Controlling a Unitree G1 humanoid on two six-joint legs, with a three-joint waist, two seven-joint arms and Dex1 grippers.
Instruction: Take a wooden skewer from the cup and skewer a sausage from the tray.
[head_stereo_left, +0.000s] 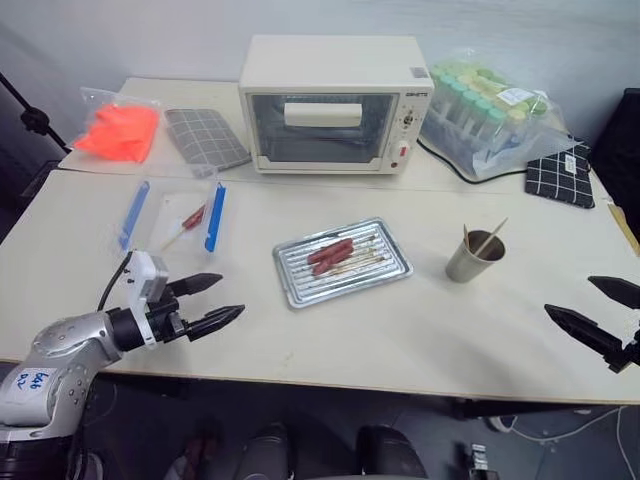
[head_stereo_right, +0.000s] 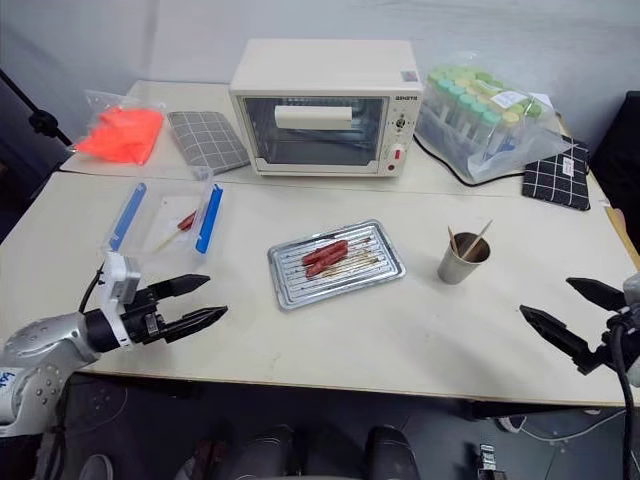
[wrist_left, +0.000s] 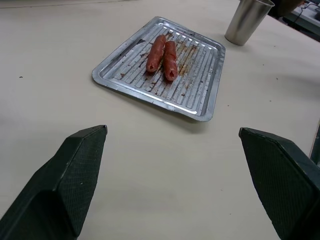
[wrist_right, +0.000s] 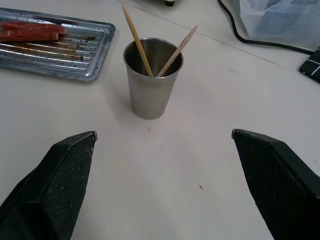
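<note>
Table (head_stereo_left: 400, 330) surface carries the tray (head_stereo_left: 385, 268) at centre, with two sausages lying side by side on its ribbed bottom; the nearer sausage (wrist_left: 170, 53) touches its twin. Right of the tray, well apart, stands the cup (wrist_right: 150, 92) holding two wooden skewers, one skewer (wrist_right: 137, 41) leaning left, the other right. Left gripper (head_stereo_left: 212, 303) hovers over the near left table edge, fingers spread, grasping nothing. Right gripper (head_stereo_right: 572, 312) hovers at the near right edge, likewise spread and empty. Cream toaster oven (head_stereo_left: 335, 105) sits far centre; its brand lettering is too small to read. A handwritten label on the left arm is illegible.
</note>
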